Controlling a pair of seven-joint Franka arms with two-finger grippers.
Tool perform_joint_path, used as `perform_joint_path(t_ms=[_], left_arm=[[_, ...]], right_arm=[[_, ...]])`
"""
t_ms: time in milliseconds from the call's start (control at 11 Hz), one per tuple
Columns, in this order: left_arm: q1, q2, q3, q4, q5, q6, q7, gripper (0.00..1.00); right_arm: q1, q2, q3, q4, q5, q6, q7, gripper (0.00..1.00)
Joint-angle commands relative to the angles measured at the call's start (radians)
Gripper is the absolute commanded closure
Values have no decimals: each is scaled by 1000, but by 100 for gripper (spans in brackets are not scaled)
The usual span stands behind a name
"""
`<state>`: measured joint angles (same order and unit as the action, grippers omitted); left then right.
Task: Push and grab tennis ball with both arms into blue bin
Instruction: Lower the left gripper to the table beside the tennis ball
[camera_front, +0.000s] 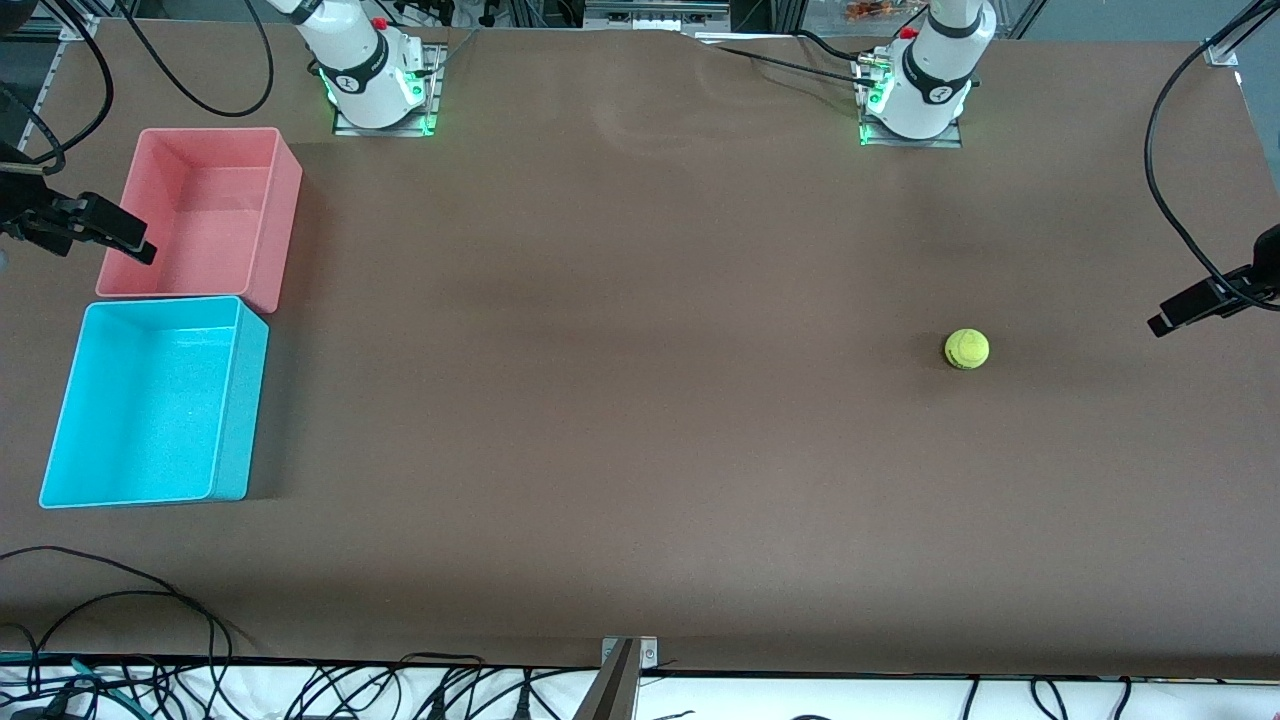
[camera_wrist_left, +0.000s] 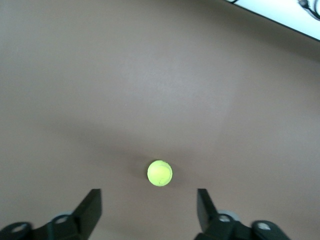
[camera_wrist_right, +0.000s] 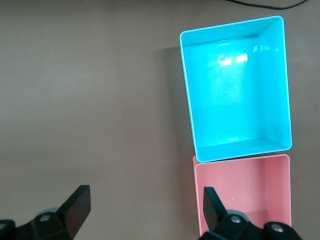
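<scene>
Left gripper (camera_wrist_left: 149, 207): black two-finger claw, raised in the air over the brown table (camera_front: 640, 400). Its jaws are spread wide with nothing between them. The small fuzzy yellow-green tennis ball (camera_wrist_left: 159, 173) lies on the table surface below, clear of both fingers (camera_wrist_left: 90, 210).

Right gripper (camera_wrist_right: 145, 210): black two-finger claw, likewise raised, jaws released and empty. It hangs over bare table beside the pink rectangular plastic tub (camera_wrist_right: 242, 195), one fingertip over that tub's edge. The light cyan-blue rectangular plastic bin (camera_wrist_right: 235, 87) shows just past the pink tub, the two walls touching or very nearly so.

Front view: both claws can be seen, one at each side edge; the two white arm bases (camera_front: 370, 70) stand along the table's top edge. The tennis ball (camera_front: 966, 349) rests toward the left arm's end of the table, alone on the open surface and well apart from both tubs. The blue bin (camera_front: 150, 400) sits at the right arm's end, open top up, nothing inside. The pink tub (camera_front: 205, 210) stands just beside it, farther from the front camera, also holding nothing.
</scene>
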<state>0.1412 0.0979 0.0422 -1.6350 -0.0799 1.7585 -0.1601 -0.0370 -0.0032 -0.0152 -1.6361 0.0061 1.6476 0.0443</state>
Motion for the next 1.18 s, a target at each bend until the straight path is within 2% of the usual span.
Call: perform_joint_path(t_ms=[0, 91, 182, 273, 364, 455, 545, 727, 1091], left_arm=[[31, 32, -4, 40, -40, -73, -167, 100], [34, 35, -2, 34, -41, -74, -183, 100], [44, 49, -2, 27, -41, -76, -282, 100], [44, 66, -4, 30, -23, -86, -465, 100], [37, 89, -13, 35, 56, -141, -575, 100], [40, 101, -13, 30, 69, -143, -643, 100], [55, 111, -10, 33, 31, -136, -697, 100], [101, 150, -8, 8, 19, -69, -730, 100], [129, 125, -13, -242, -66, 162, -844, 100]], right_arm=[[2, 9, 1, 24, -14, -20, 13, 0], [0, 8, 1, 24, -14, -20, 12, 0], [0, 8, 1, 24, -14, -20, 11, 0], [0, 9, 1, 24, -14, -20, 11, 0], [0, 9, 1, 24, -14, -20, 9, 0], [0, 8, 1, 24, -14, -20, 9, 0], [0, 8, 1, 24, -14, -20, 9, 0], [0, 8, 1, 24, -14, -20, 9, 0], [0, 8, 1, 24, -14, -20, 2, 0]])
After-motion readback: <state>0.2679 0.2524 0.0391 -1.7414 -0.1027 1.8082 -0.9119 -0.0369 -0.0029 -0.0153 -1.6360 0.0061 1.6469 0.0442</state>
